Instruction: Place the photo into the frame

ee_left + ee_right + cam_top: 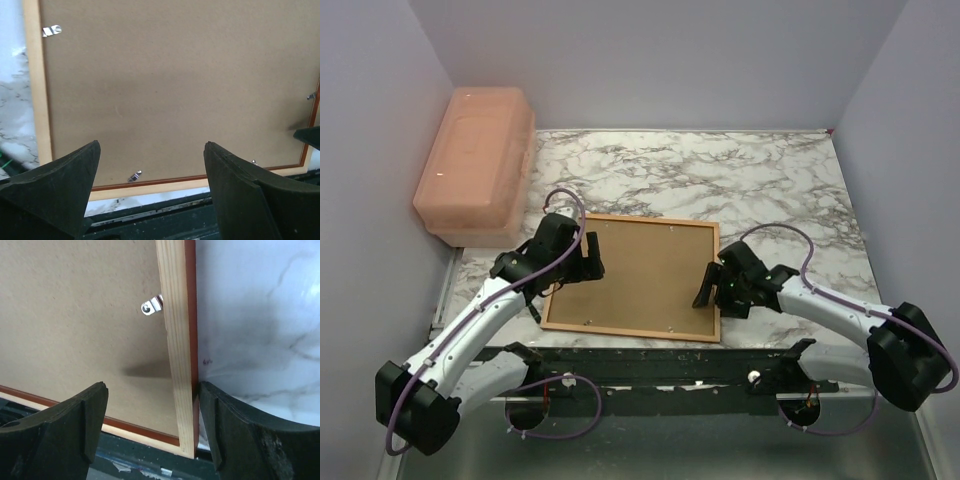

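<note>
The frame (631,331) lies face down on the marble table, light wood back up. A brown backing board (640,272) fills it. The photo is hidden. My left gripper (584,256) is open and empty over the frame's left side; its view shows the board (170,85) and the wood rail (36,100) below my left gripper (151,145). My right gripper (705,286) is open and straddles the frame's right rail (175,330) near its front corner. In its view my right gripper (152,386) has one finger (220,420) against the rail's outer red-orange side.
A pink lidded plastic box (478,160) stands at the back left. Small metal clips (151,305) (134,176) sit along the board's edges. A dark metal bar (650,368) runs along the table's near edge. White walls close in both sides.
</note>
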`<control>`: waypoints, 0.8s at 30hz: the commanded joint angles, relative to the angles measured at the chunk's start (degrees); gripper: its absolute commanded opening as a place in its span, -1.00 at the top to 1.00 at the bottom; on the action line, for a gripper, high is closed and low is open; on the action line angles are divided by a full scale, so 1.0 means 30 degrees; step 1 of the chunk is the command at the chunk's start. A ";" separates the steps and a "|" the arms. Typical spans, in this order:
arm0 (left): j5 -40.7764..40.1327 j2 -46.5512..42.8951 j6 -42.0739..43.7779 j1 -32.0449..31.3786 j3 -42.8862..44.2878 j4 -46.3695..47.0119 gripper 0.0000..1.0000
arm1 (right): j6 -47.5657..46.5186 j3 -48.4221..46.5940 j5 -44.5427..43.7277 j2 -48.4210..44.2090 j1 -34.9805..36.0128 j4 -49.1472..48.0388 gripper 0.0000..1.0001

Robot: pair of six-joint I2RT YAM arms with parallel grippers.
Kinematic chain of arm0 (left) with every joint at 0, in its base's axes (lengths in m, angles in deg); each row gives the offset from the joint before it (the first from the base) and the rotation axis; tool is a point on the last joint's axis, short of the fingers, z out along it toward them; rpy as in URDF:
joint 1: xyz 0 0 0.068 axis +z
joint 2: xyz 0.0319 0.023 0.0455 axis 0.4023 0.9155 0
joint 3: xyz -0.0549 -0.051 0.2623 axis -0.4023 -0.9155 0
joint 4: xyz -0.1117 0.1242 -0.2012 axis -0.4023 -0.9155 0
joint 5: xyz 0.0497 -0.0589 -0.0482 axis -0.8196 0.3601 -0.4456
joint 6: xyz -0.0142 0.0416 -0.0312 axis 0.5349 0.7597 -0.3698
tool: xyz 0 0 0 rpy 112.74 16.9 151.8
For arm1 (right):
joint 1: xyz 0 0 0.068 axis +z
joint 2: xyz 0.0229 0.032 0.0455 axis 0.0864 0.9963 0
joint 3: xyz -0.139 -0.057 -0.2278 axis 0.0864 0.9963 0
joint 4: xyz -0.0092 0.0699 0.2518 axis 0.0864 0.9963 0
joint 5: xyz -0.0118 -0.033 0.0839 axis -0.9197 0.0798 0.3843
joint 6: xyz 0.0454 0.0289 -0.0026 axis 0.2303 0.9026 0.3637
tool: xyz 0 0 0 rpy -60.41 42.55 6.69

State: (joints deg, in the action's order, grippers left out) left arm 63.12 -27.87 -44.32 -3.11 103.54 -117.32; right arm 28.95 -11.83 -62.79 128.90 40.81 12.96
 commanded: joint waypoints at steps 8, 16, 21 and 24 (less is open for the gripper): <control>-0.0001 -0.0618 0.0112 -0.3427 -0.0747 0.0311 -0.97 | 0.2655 0.1618 -0.1813 -0.0577 0.3140 0.5991 -0.53; -0.0257 -0.0965 0.0401 -0.5194 -0.0949 0.0945 -0.93 | 0.2796 0.2284 -0.0404 -0.0840 0.3895 0.5524 -0.11; -0.0365 -0.1239 0.1115 -0.6646 -0.1126 0.1410 -0.91 | 0.2548 0.1843 -0.0152 -0.0987 0.3927 0.5440 0.62; -0.0656 -0.1246 0.1579 -0.7915 -0.0961 0.1468 -0.90 | 0.2420 0.0953 -0.0268 -0.1167 0.3927 0.5930 0.92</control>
State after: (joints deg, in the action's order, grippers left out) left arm 62.92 -30.69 -42.46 -22.78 100.61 -114.63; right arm 37.02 -8.87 -62.46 124.39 51.90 24.37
